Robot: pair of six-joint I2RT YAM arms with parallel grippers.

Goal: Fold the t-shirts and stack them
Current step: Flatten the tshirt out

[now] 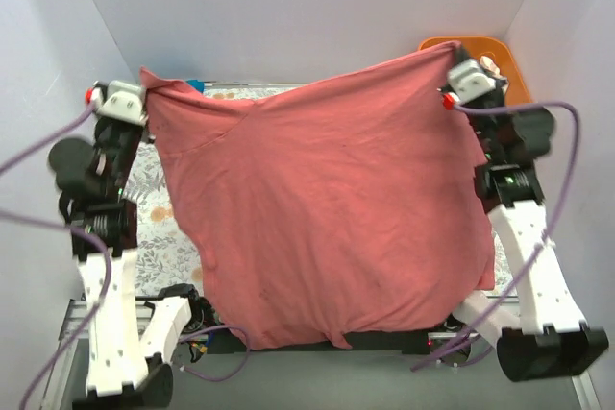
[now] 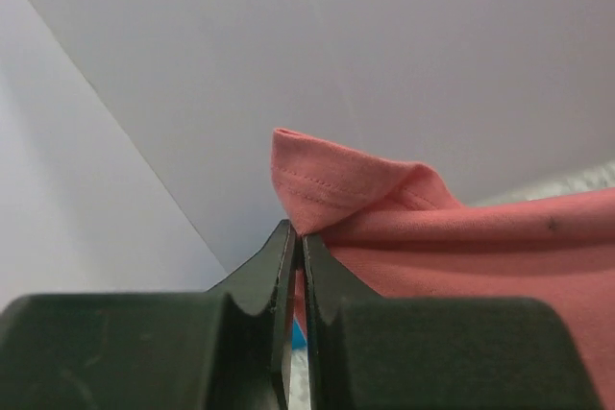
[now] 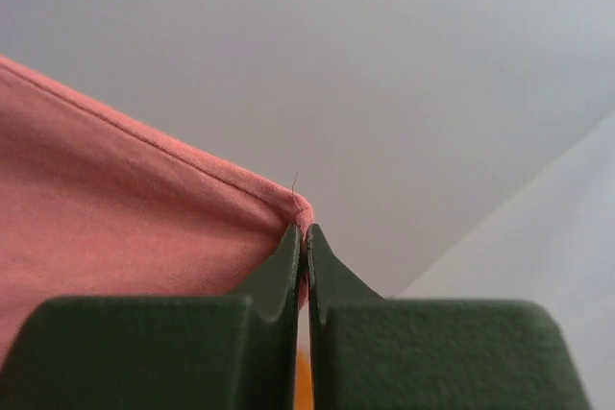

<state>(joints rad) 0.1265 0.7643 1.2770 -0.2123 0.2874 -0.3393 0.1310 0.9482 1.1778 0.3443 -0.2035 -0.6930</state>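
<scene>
A salmon-red t-shirt (image 1: 327, 208) hangs spread in the air between both arms and hides most of the table. My left gripper (image 1: 146, 95) is shut on its upper left corner; the hemmed corner (image 2: 322, 184) sticks up above the closed jaws of the left gripper (image 2: 298, 232). My right gripper (image 1: 448, 62) is shut on the upper right corner; the cloth edge (image 3: 144, 208) runs left from the closed jaws of the right gripper (image 3: 305, 229). The shirt's lower edge hangs down to the near table edge.
A floral-patterned table cover (image 1: 168, 237) shows left of the shirt. An orange tray (image 1: 490, 55) stands at the back right behind the right gripper. A small blue thing (image 1: 196, 85) peeks out at the back left. White walls enclose the table.
</scene>
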